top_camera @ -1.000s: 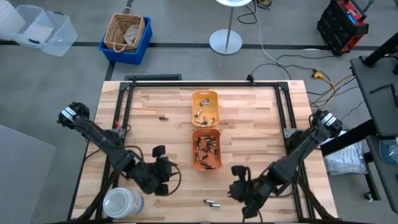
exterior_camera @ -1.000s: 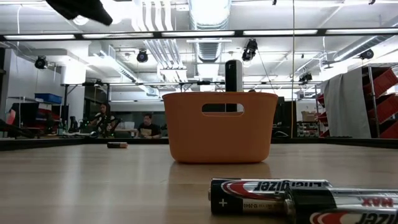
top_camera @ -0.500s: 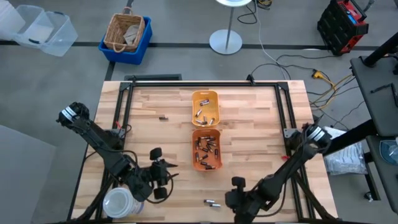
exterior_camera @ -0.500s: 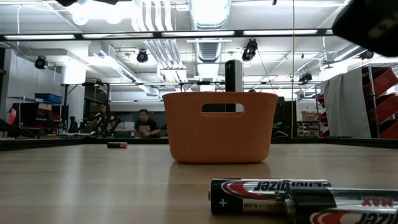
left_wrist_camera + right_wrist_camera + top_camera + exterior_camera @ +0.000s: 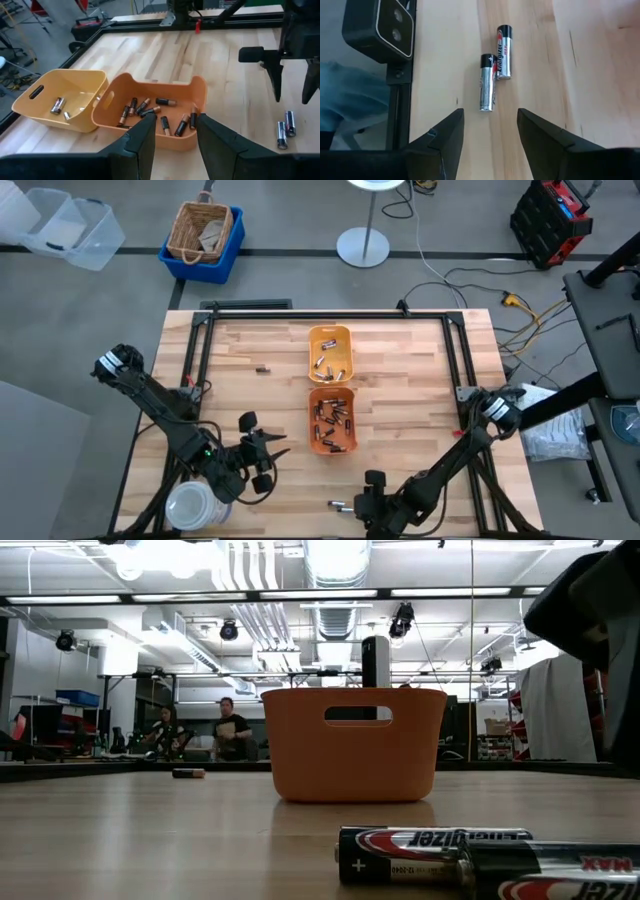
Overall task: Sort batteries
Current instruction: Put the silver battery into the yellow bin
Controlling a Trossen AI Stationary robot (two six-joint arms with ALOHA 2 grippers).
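Right wrist view: we see the right gripper (image 5: 487,137) with its fingers spread wide and empty, lined up on two loose batteries (image 5: 495,72) that lie touching, just beyond the fingertips.
Reason for that pose: we judge the spread is set to straddle one cell of the pair, which lies near the table's front edge, on the near side of the orange tray (image 5: 332,420).
Loose pair, high view: the same two cells (image 5: 342,506) sit on the near side of the orange tray, just beside the right gripper (image 5: 368,498).
Left gripper: it (image 5: 262,452) waits to the left of the orange tray, fingers parted and holding nothing; its wrist camera looks straight at both trays.
Orange tray contents: about ten batteries (image 5: 150,111) lie loose on its floor, which we take to be one sorted group.
Yellow-orange tray: it (image 5: 330,353) stands touching the orange tray's far end and holds a few cells (image 5: 58,105).
Stray cell: one dark battery (image 5: 263,368) lies well apart, beyond the orange tray and to its left.
Surface: a pale wooden-plank table (image 5: 400,370) in a black frame.
Room: grey floor; beyond the orange tray stand a blue bin with a wicker basket (image 5: 202,235), a white lamp base (image 5: 362,247) and a clear tub (image 5: 65,228). People (image 5: 233,730) show far off in the low view.
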